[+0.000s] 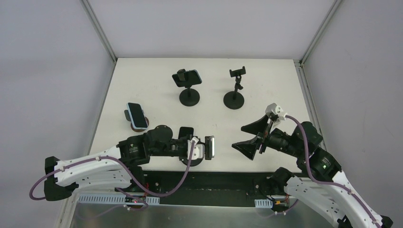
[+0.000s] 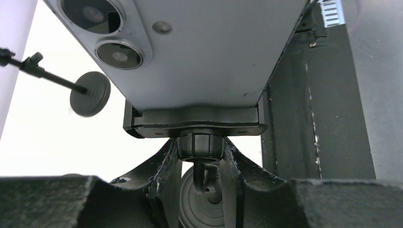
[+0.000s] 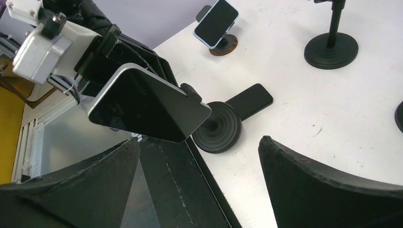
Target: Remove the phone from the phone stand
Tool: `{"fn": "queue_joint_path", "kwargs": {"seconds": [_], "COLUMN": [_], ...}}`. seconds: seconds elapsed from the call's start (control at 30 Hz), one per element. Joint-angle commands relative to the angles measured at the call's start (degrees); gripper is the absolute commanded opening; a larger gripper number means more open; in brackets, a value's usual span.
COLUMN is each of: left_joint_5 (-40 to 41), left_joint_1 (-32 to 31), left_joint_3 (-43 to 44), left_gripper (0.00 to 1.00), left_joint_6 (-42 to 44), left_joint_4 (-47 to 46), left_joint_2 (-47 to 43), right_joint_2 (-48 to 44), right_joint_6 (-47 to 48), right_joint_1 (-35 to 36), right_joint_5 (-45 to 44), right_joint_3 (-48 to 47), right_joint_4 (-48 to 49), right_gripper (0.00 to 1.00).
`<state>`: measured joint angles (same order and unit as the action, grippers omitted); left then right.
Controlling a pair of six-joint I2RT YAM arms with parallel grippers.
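A blue-edged phone (image 1: 137,115) leans on a brown puck (image 3: 228,45); a dark phone (image 3: 249,101), perhaps face-down, lies flat on the table (image 1: 157,80).

**Phone's still sitting in the stand**

So the phone (image 1: 209,147) is clamped in the black phone stand (image 2: 199,124) at the near edge of the table (image 1: 157,95), a bit left of centre. It has a grey-silver back with two round camera lenses (image 2: 119,53) at one corner, a dark glossy screen and a pale rim. From above you see it edge-on, screen facing right. The stand's cradle grips across its width near one short end, with lips wrapping both long edges. Under that there's a ball joint (image 2: 199,145) on a short stem, then a round base (image 3: 216,127) with concentric ridges, held up by my left gripper.
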<state>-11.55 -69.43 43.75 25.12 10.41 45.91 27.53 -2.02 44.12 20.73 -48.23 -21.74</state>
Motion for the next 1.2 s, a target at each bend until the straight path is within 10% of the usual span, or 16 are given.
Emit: {"fn": "queue_joint_path", "kwargs": {"seconds": [0.0, 0.67, 1.17], "left_joint_5": [-7.0, -14.6, -29.7], "left_joint_1": [-0.3, 0.1, 9.7], "left_joint_3": [1.4, 5.5, -0.1], "left_gripper": [0.00, 0.00, 0.00], "left_joint_6": [5.6, 0.6, -13.8], "left_joint_4": [-7.6, -8.6, -32.6], "left_joint_2": [-2.4, 4.4, 6.5], "right_joint_2": [-2.6, 2.9, 3.6], "right_joint_6": [2.4, 12.4, 16.9], "right_joint_1": [0.2, 1.0, 7.3], "right_joint_5": [4.0, 17.0, 15.2], "right_joint_3": [2.1, 6.8, 8.4], "right_joint_4": [5.1, 19.2, 21.5], "right_gripper": [0.99, 0.98, 0.99]}}
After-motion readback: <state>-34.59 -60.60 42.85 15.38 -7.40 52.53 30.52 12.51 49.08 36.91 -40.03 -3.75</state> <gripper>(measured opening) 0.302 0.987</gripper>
